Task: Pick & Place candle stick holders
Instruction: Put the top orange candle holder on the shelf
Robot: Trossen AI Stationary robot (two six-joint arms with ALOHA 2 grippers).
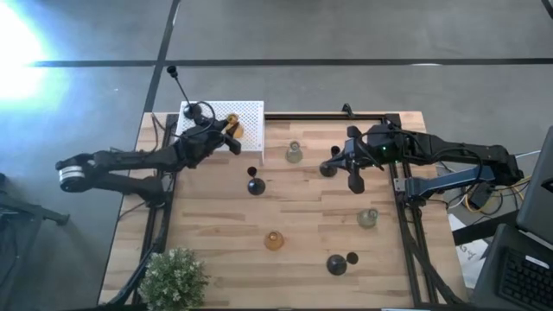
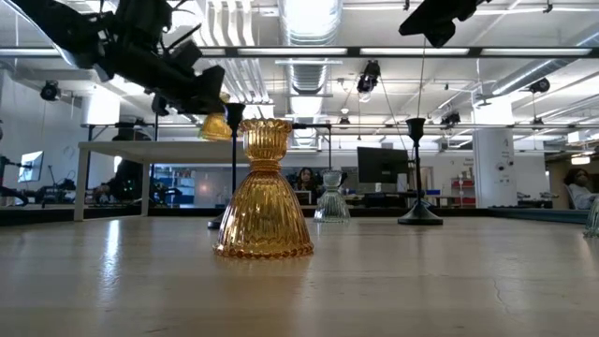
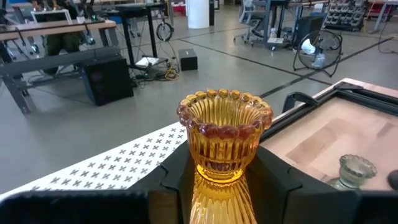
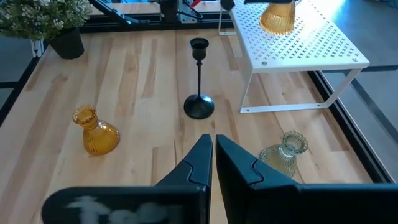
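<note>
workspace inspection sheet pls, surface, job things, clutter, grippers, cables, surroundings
surface: pale wooden table, dark frame rails.
job's things: amber ribbed glass holder in left gripper above white perforated metal shelf; second amber glass holder, two pale green glass holders, black stemmed holders standing on the table.
clutter: green potted plant at table corner.
grippers: left gripper shut on amber holder; right gripper shut, empty, above table.
cables: bundle beside right arm.
surroundings: desks, monitors, seated person behind.
</note>
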